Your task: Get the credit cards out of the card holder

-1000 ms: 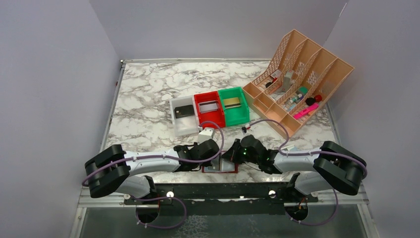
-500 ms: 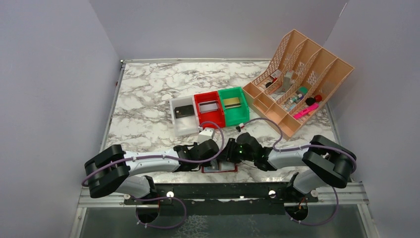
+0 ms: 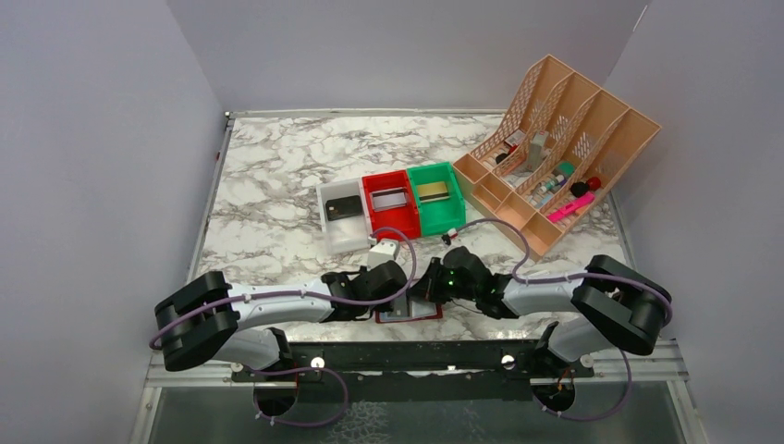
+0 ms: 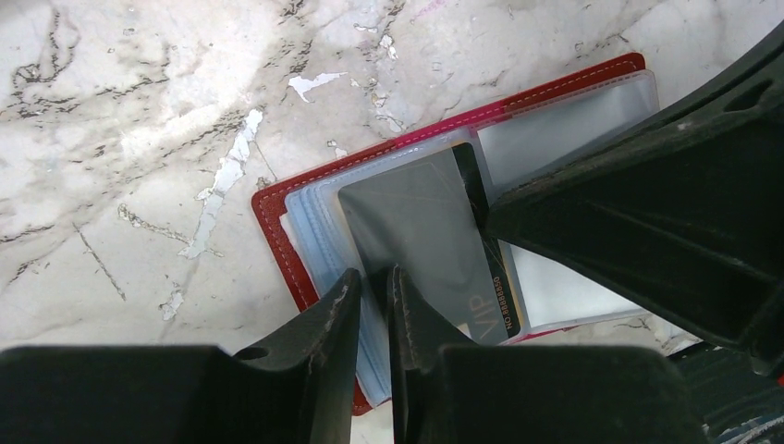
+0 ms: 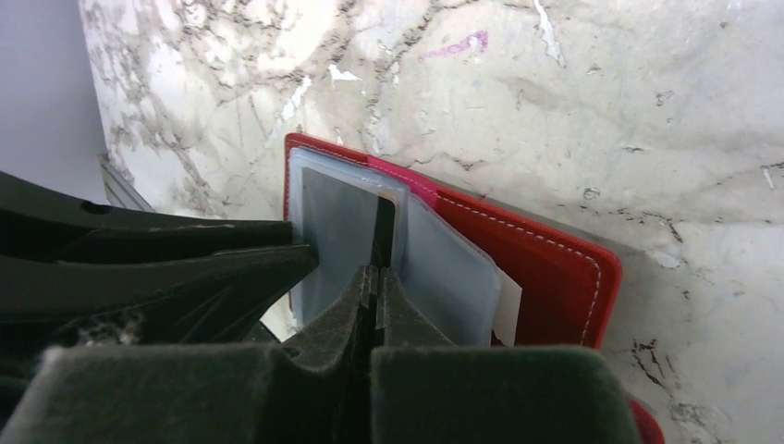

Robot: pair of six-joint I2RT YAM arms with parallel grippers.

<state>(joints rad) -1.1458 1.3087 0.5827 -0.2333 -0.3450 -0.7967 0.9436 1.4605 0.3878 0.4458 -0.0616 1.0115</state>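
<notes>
While the card holder (image 4: 279,231) lies open on the marble table (image 4: 139,111), I see a grey card (image 4: 416,231) in one of its sleeves; left gripper (image 4: 373,276) slightly parted at it, right gripper (image 5: 374,273) pinched shut.

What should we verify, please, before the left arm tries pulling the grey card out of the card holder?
1. Card holder lies open on the table: ok.
2. Grey card is in view, straight in a clear sleeve: ok.
3. Left claw sits at the card's near edge, jaws a slit apart; card actually between them: cannot tell.
4. Right claw is shut, tips at the sleeve edge: ok.
5. Right claw really pins the holder down: cannot tell.
6. White bin, red bin and green bin are not full: ok.
</notes>
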